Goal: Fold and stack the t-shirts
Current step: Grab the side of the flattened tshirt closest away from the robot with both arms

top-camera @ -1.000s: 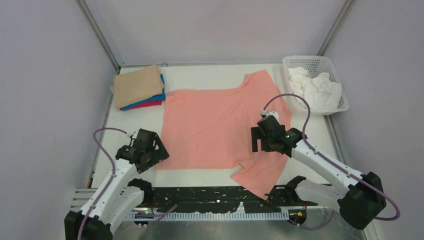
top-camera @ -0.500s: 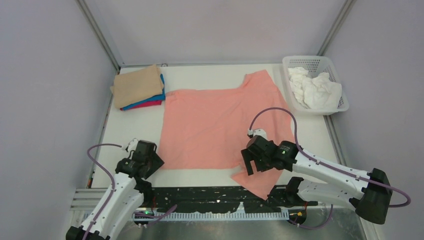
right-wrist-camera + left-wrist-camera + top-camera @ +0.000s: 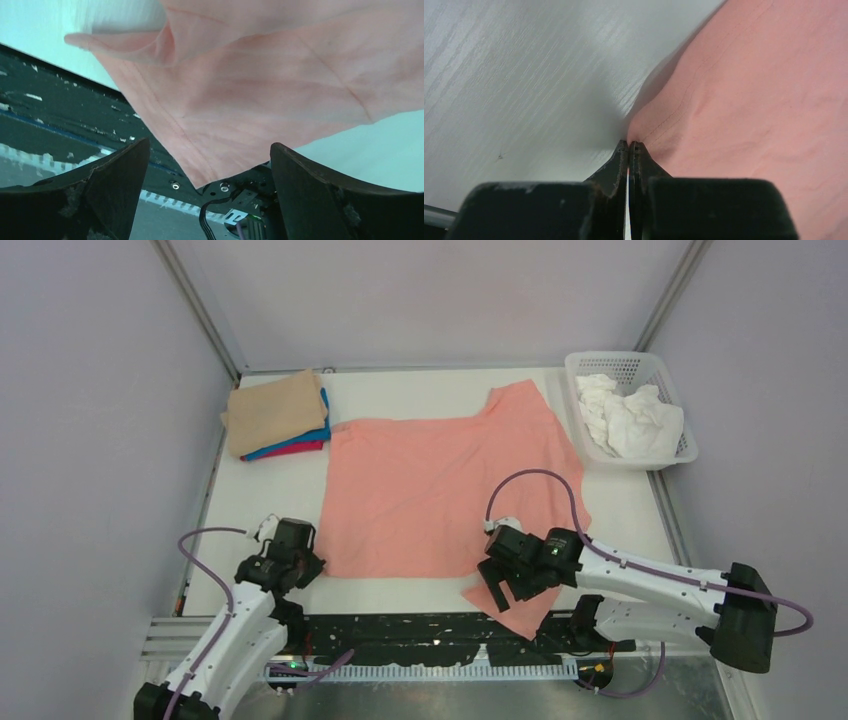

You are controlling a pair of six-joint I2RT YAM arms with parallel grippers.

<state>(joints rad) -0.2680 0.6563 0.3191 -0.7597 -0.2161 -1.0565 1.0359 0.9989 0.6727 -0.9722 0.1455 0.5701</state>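
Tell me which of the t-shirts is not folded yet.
The salmon-pink t-shirt, spread flat across the middle of the table; the others lie folded in a stack at the far left corner.

We are counting four t-shirts: one salmon-pink t-shirt point(image 3: 430, 490) and three in a pile, namely one tan t-shirt point(image 3: 272, 412), one blue t-shirt point(image 3: 324, 418) and one magenta t-shirt point(image 3: 305, 448). We are seeing one white basket point(image 3: 600, 362), its white cloth point(image 3: 630, 420) too crumpled to number. We are counting two grippers: left gripper point(image 3: 629, 145), right gripper point(image 3: 205, 146).
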